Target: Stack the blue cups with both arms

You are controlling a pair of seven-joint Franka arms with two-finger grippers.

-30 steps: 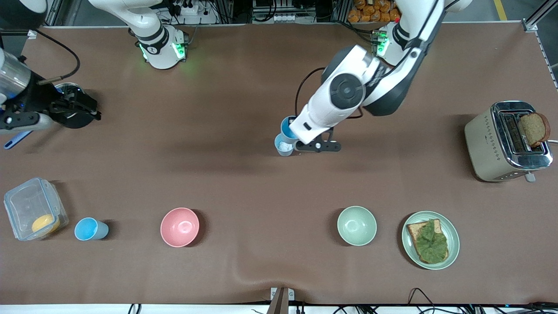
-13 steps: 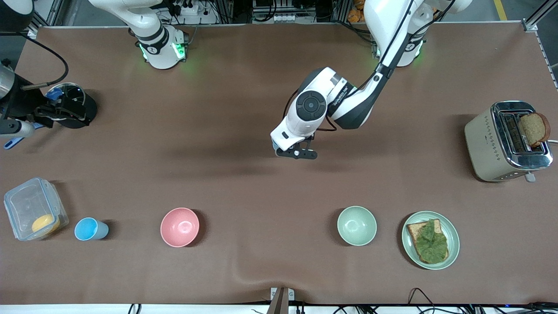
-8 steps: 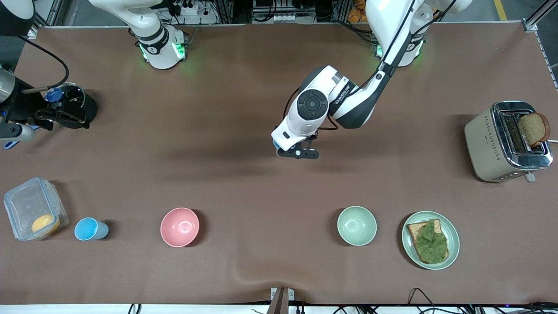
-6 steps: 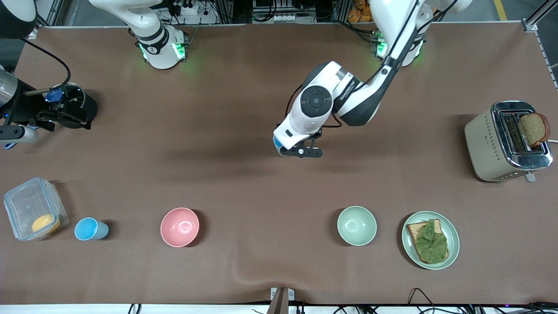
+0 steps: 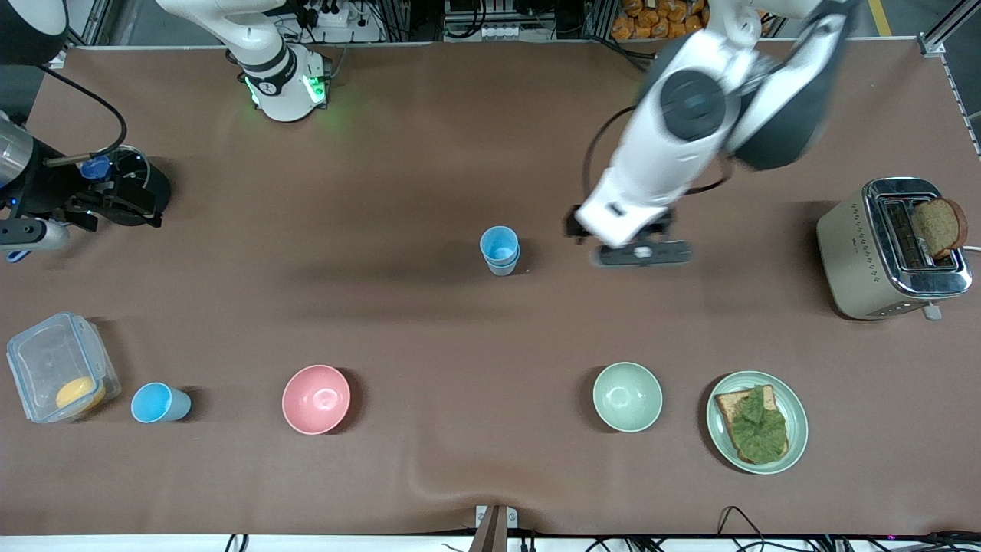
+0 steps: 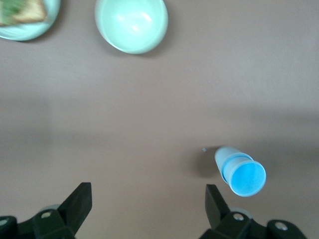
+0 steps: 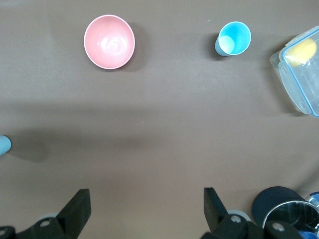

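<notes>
Two blue cups (image 5: 500,250) stand nested as one stack in the middle of the table; they also show in the left wrist view (image 6: 240,172). A third blue cup (image 5: 159,403) stands alone nearer the front camera, toward the right arm's end, between the pink bowl and a clear box; it also shows in the right wrist view (image 7: 233,38). My left gripper (image 5: 638,247) is open and empty in the air beside the stack, toward the left arm's end (image 6: 148,209). My right gripper (image 5: 115,201) is open and empty (image 7: 144,211), waiting beside the black pot (image 5: 136,188).
A pink bowl (image 5: 316,399) and a pale-green bowl (image 5: 627,396) stand in the row nearer the front camera. A plate with toast (image 5: 756,422) and a toaster (image 5: 889,249) are at the left arm's end. A clear lidded box (image 5: 60,366) is at the right arm's end.
My left gripper let go of the upper cup, now nested in the lower one, and rose away toward the left arm's end. The right arm barely moved.
</notes>
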